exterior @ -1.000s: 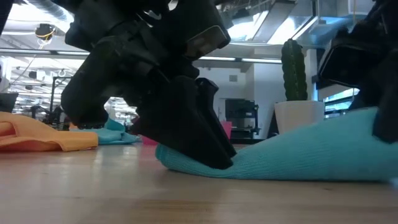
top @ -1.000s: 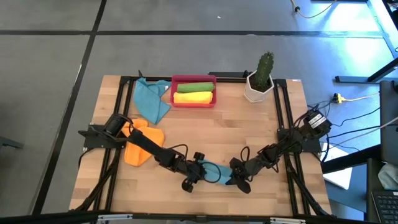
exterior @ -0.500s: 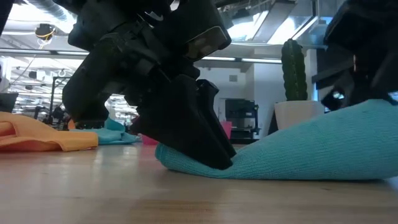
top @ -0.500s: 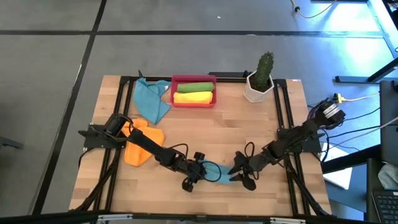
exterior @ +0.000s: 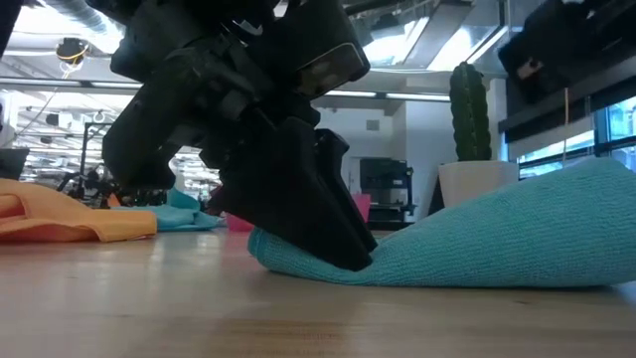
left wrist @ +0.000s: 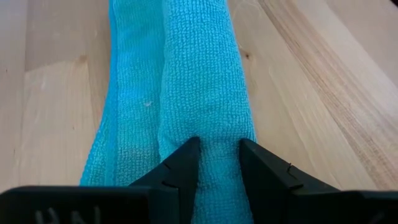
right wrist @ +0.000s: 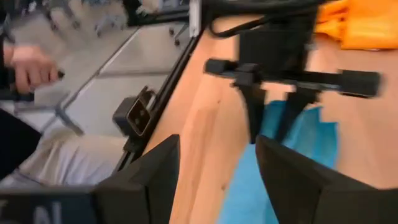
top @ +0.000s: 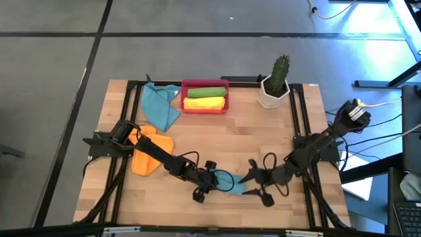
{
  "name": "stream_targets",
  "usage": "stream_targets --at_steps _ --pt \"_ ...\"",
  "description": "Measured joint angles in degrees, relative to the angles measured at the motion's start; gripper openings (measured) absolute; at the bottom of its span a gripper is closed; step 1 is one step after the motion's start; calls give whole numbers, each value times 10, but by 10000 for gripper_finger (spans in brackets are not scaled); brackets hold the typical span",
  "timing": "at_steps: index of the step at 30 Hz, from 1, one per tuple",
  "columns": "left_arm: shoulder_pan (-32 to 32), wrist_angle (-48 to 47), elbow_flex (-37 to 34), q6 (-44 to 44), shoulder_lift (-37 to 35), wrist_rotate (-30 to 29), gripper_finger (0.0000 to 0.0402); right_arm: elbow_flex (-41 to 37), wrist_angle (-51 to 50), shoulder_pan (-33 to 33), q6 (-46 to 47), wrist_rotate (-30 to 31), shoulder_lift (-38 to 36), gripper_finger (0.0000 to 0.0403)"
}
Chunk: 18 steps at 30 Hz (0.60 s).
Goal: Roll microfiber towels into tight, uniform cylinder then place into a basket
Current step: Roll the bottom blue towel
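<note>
High view: left hand (top: 212,182) pinches one end of the teal towel (top: 230,184) at the table's (top: 263,138) near edge, well short of the red basket (top: 204,106), right hand (top: 258,185) spread just beside it, so the unsupported roll could slacken.

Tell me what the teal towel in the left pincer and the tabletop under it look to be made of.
Teal towel: soft knitted microfiber by the look, matte, with a fine looped grain, bunching where the left pincer pinches it. Tabletop: wood, probably butcher-block planks, pale with visible grain lines, seams and a light satin finish.
</note>
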Motion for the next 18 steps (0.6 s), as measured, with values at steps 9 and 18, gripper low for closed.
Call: stream_targets --at_steps 9,18 --pt "2 1 0 -8 0 2 112 79 -89 14 39 0 124 116" --pt "-1 2 0 -8 -2 -4 112 73 -153 10 136 14 153 18"
